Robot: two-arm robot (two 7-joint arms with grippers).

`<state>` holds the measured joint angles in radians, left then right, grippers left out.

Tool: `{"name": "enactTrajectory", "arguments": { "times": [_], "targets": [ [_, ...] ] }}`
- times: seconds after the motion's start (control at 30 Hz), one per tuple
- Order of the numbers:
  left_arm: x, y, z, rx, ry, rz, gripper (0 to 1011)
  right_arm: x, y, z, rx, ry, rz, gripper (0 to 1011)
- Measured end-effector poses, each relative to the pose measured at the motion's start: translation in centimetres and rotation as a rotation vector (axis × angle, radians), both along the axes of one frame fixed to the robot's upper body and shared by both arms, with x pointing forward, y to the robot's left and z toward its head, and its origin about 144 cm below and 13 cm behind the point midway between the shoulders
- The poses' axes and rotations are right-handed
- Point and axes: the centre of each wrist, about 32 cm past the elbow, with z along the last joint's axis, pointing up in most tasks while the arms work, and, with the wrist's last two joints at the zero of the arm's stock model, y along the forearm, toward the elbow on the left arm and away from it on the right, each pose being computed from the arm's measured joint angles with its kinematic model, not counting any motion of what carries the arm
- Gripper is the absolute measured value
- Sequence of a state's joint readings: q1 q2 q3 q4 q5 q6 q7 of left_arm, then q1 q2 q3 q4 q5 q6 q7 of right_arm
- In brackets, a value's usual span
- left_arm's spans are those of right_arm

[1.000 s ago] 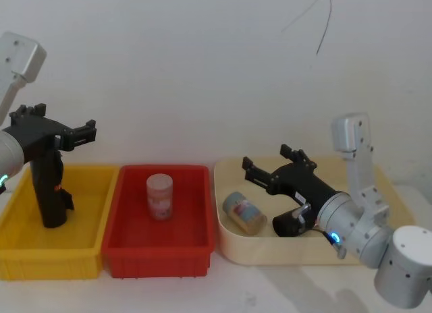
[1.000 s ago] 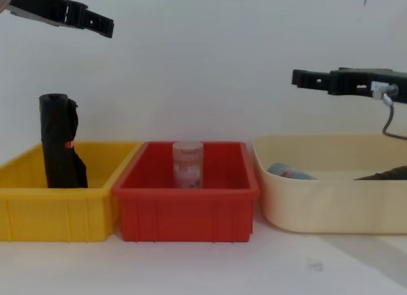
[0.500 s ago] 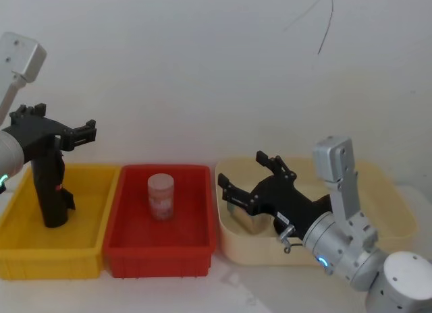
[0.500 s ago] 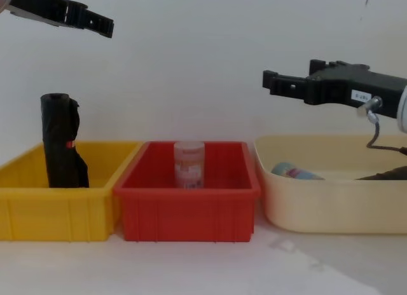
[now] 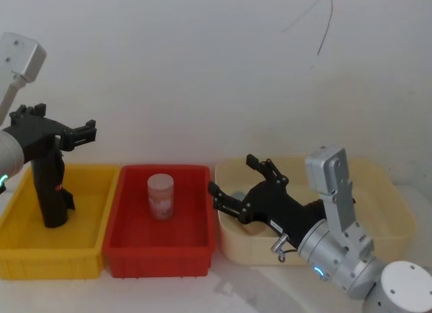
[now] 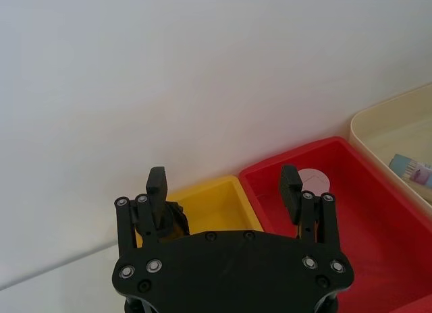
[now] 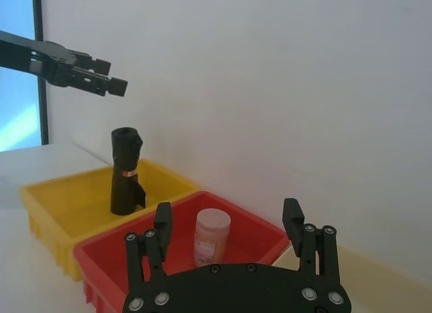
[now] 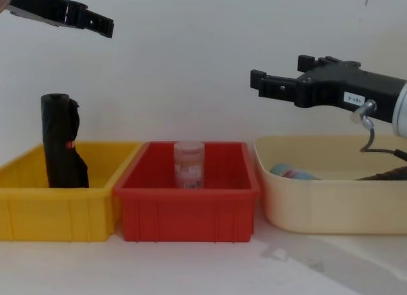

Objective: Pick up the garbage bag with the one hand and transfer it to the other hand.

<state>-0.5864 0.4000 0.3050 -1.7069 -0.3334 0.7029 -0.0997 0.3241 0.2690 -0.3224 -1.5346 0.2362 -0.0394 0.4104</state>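
Garbage bag (image 8: 62, 142) sticker red-white, writing unreadable; yellow bin (image 8: 38, 209).

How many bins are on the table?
3, in a row: yellow bin on the left, red bin in the middle, cream bin on the right.

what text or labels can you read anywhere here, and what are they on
None of the print can be read.
White sticker on the right gripper: dark characters, too small to read.
Red-and-white sticker on the garbage bag in the yellow bin: too small to read.
Label on the clear jar in the red bin: reddish print, blurred.
Label on the can lying in the beige tub: blurred.
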Motion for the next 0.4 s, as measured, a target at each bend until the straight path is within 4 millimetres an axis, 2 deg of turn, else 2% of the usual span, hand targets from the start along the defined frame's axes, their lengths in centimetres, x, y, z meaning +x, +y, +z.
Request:
{"name": "enactTrajectory", "arguments": {
  "times": [0.4],
  "targets": [
    [0.00, 0.00, 0.00, 0.000, 0.000, 0.000, 1001, -0.26, 0.18, -0.10, -0.005, -0.012, 0.012, 1000]
  ]
}}
